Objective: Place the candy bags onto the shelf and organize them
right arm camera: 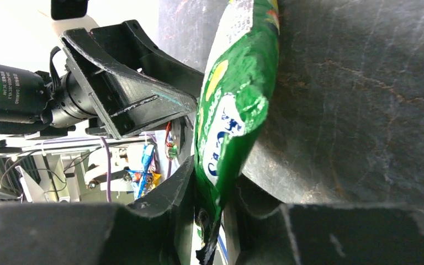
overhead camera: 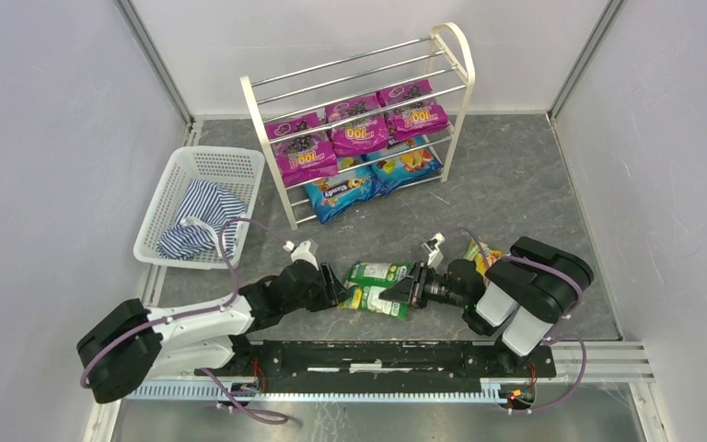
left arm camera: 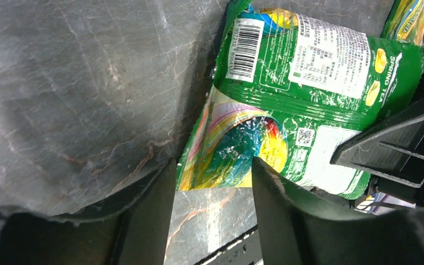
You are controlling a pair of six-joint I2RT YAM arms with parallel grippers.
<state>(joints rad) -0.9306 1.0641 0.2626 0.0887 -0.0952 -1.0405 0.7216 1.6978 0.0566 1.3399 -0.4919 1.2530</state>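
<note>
The shelf (overhead camera: 368, 110) stands at the back, with three magenta candy bags (overhead camera: 359, 129) on a middle tier and two blue bags (overhead camera: 373, 180) on the tier below. One green candy bag lies on the floor between my grippers. It also shows in the left wrist view (left arm camera: 309, 61). My left gripper (overhead camera: 341, 293) (left arm camera: 212, 165) is open, its fingertips either side of the bag's (left arm camera: 237, 149) near left corner. My right gripper (overhead camera: 414, 290) (right arm camera: 215, 193) is shut on the end of the green bag (right arm camera: 232, 110).
A white lattice basket (overhead camera: 226, 166) holding a striped cloth (overhead camera: 204, 221) stands at the left. A yellow-green bag (overhead camera: 481, 253) lies behind the right arm. Walls close in on three sides. The arms' base rail (overhead camera: 377, 359) runs along the near edge.
</note>
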